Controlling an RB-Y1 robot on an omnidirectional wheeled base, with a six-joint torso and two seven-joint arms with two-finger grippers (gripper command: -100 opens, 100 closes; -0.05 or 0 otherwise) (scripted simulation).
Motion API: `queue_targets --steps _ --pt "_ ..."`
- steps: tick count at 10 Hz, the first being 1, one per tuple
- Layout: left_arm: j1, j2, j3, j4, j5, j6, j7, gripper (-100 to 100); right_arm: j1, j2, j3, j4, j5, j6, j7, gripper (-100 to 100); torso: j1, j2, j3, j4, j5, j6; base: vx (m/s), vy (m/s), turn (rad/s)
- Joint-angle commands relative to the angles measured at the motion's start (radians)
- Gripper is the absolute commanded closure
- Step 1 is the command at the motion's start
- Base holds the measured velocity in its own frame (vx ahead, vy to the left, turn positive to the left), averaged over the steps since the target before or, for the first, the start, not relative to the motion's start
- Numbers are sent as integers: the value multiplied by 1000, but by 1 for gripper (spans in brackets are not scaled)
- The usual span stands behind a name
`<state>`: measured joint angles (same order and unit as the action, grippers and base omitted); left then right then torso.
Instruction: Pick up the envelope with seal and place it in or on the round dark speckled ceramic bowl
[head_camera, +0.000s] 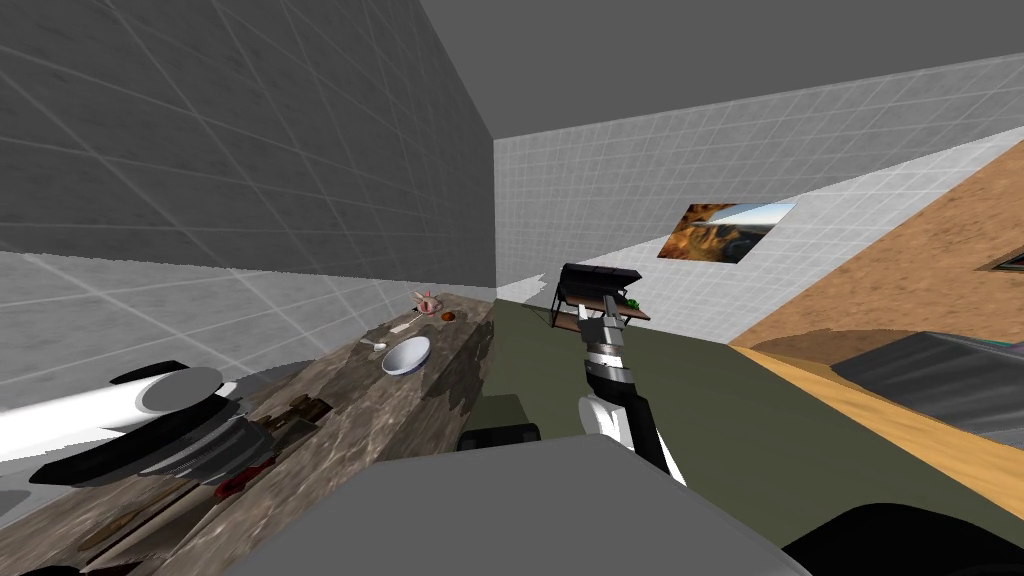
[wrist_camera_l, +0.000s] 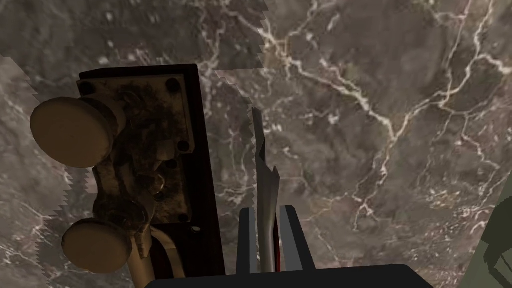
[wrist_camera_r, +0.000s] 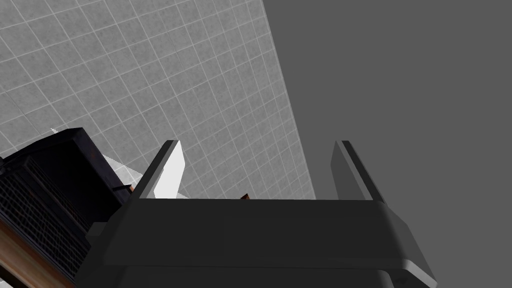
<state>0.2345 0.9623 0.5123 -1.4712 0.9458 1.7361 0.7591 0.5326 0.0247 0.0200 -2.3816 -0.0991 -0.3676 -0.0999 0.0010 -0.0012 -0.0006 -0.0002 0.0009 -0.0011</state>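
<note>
- Head view: hard, uneven light. The left wall (head_camera: 200, 120) is dark grey, the far tiled wall (head_camera: 600, 200) paler. The wide lens splays the walls toward the corners, and the whole scene sits rolled.
- Left wrist view: dim and brownish. A saw-toothed shadow edge crosses the marble counter (wrist_camera_l: 375, 125). The envelope (wrist_camera_l: 265, 165), nipped in the left gripper (wrist_camera_l: 265, 209), shows as a pale grey sliver.
- Right wrist view: the right gripper (wrist_camera_r: 257, 150) is spread wide, one finger (wrist_camera_r: 170, 175) lit bright white, the other in grey shade.
</note>
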Motion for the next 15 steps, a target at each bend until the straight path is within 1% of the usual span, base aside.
queue_targets --steps 1,2,3,4,5,6,7,8,9,10,15 --pt "0 0 0 0 0 0 0 100 0 0 0 0 0 0 0 0 0 0 0 0 0 0 0 0 0" --pt "0 0 0 0 0 0 0 0 0 0 0 0 0 0 0 0 0 0 0 0 0 0 0 0 0" --pt "6 15 16 -28 18 28 15 100 0 0 0 0 0 0 0 0 0 0 0 0 0 0 2 4 18" --pt "7 22 21 -38 25 40 22 100 0 0 0 0 0 0 0 0 0 0 0 0 -1 0 5 9 14" --pt "7 16 15 -27 18 26 13 100 0 0 0 0 0 0 0 0 0 0 0 0 -1 0 0 0 0" --pt "7 17 17 -29 19 29 15 0 0 0 0 0 0 0 0 0 0 0 0 0 0 0 0 0 0" --pt "22 43 22 -29 48 27 28 100 0 0 0 0 0 0 0 0 0 0 0 0 0 0 -47 16 -36" --pt "35 66 27 -29 72 26 39 100 0 0 0 0 0 0 0 0 0 3 2 1 -1 0 -84 33 -51" --pt "43 79 29 -29 87 25 46 100 0 0 0 0 0 0 0 0 1 5 3 1 -1 -1 -90 34 -39" --pt "60 109 36 -30 120 24 61 100 0 0 0 0 0 0 0 0 2 7 4 2 0 -2 -99 48 -51" --pt "109 197 55 -33 215 22 105 100 0 0 0 0 0 0 0 0 6 9 5 1 2 -5 -75 35 -35"
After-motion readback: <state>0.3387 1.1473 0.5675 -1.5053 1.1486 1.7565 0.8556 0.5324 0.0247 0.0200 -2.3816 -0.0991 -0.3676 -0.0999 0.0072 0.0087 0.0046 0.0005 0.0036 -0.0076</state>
